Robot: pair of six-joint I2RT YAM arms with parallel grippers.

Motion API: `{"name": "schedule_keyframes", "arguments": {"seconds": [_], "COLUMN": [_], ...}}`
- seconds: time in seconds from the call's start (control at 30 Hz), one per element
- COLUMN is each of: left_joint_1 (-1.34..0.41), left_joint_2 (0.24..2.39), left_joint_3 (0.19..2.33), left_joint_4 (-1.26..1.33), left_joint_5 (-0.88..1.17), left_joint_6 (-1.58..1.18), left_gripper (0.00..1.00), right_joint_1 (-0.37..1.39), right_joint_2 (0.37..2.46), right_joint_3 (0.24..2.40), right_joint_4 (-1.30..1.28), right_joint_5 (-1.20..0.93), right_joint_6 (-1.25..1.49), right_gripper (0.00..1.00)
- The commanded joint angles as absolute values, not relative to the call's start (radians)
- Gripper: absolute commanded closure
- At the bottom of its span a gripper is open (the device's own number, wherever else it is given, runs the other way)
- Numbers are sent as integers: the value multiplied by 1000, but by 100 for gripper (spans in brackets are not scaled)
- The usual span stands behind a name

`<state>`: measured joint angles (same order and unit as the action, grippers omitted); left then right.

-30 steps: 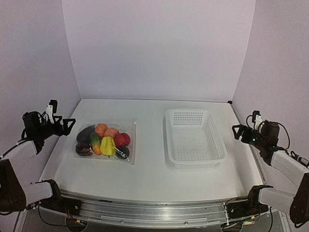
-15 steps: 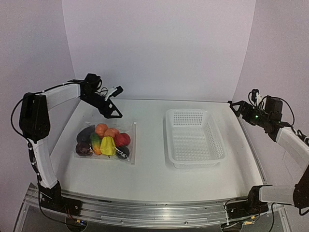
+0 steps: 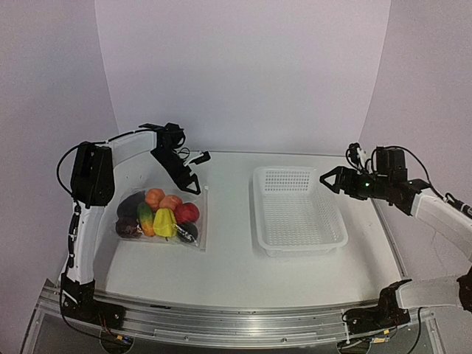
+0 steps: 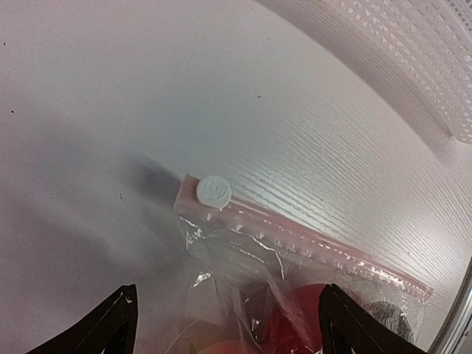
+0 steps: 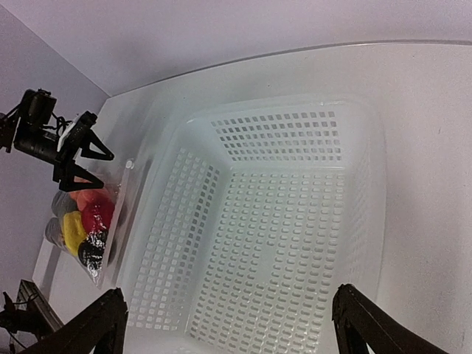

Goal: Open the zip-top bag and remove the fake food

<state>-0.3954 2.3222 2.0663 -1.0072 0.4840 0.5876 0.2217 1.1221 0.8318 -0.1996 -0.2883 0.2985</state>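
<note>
The zip-top bag [image 3: 200, 215] lies flat at the left of the table, its zip strip along the right edge. It holds the fake food [image 3: 164, 214]: red, yellow, orange, peach, green-orange and dark pieces. My left gripper [image 3: 198, 173] is open and empty, hovering just above the bag's far right corner. In the left wrist view the open gripper [image 4: 232, 328] looks down on the pink zip strip [image 4: 310, 240], its white slider [image 4: 214, 192] and a red piece [image 4: 306, 317]. My right gripper [image 3: 329, 179] is open and empty above the basket; the right wrist view [image 5: 228, 328] shows the same.
A white mesh basket [image 3: 257, 203] stands right of centre and fills the right wrist view [image 5: 280, 221]. That view also shows the bag with food [image 5: 82, 227] at the left and the left gripper [image 5: 77, 158]. Walls close in on the left, back and right.
The left arm swung down from the table's left edge and across to above the bag's far right corner. The right arm moved from the right edge inward over the basket.
</note>
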Motion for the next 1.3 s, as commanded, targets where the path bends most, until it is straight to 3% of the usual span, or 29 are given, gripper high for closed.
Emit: {"name": "schedule_keyframes", "arguments": {"seconds": [0.0,0.07,0.13,0.23,0.3,0.33,0.6,0.97,1.27], "left_joint_1": [-396,-405,-410,-410,-410,-410,-406,-412,-416], "left_joint_2": [2332,2351,2369,2377,2368,2355,2037,1420,1221], "left_joint_3": [2062,2071,2082,2095,2096,2094,1940,1272,1096], "left_joint_4": [-1102,-1137,-1164,-1181,-1167,-1152,-797,-380,-173], "left_joint_5": [467,483,504,513,508,501,470,497,461], "left_joint_6": [645,664,673,675,670,661,475,680,615], "left_gripper": [16,19,30,63,95,99,100,100,100], "right_joint_1": [270,288,302,324,339,348,443,782,929], "right_joint_2": [1145,1161,1177,1198,1210,1215,1304,1679,1960], "right_joint_3": [902,920,941,978,1006,1020,1204,1622,1903], "right_joint_4": [-212,-214,-217,-219,-222,-224,-241,-240,-236], "right_joint_5": [-252,-250,-249,-246,-244,-243,-240,-285,-374], "right_joint_6": [307,306,303,303,304,308,346,230,65], "right_gripper": [6,6,6,7,7,7,7,6,2]}}
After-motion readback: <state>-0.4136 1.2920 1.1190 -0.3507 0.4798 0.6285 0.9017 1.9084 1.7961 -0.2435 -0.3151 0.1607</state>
